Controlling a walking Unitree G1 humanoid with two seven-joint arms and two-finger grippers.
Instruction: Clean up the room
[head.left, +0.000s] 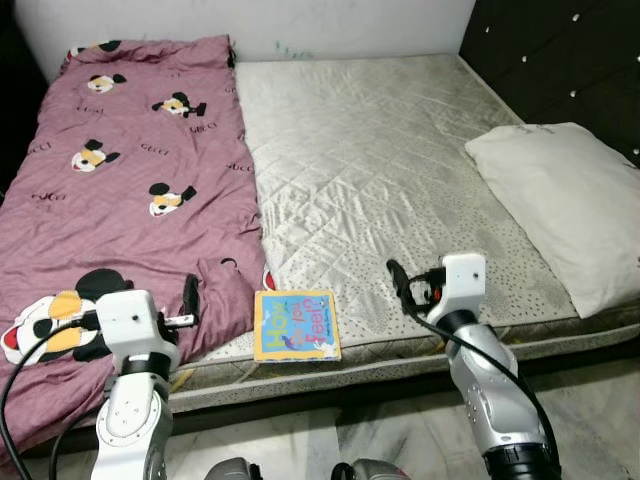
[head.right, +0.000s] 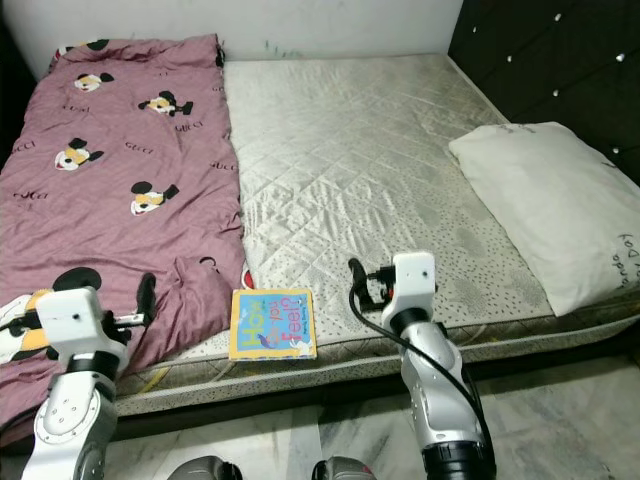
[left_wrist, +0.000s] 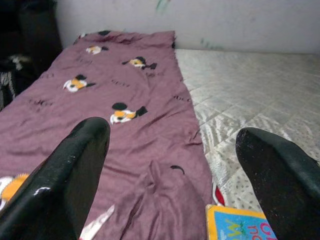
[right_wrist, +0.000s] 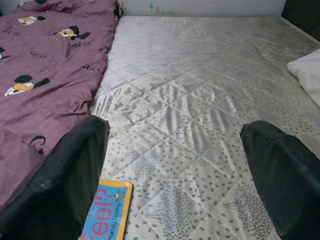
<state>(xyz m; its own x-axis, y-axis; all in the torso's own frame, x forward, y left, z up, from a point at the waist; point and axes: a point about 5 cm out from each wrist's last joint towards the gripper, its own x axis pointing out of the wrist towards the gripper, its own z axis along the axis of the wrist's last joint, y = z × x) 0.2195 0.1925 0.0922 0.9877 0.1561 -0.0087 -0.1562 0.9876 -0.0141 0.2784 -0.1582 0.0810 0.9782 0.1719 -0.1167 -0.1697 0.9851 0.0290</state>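
Left eye view: book (head.left: 296, 325) flat at mattress (head.left: 400, 170) edge, near-square, cover up.

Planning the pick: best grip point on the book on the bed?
Take the book by its near edge, coming in from the bed's foot. It lies flat at the mattress edge, so a low pinch there should work. Both claws are open; the right claw looks nearer.

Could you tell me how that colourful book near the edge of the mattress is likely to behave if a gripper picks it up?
The book looks thin and flat, so probably light and fairly stiff. Lying flush on the mattress, it gives fingers little to get under. Sliding it past the near edge may expose a side to grasp.
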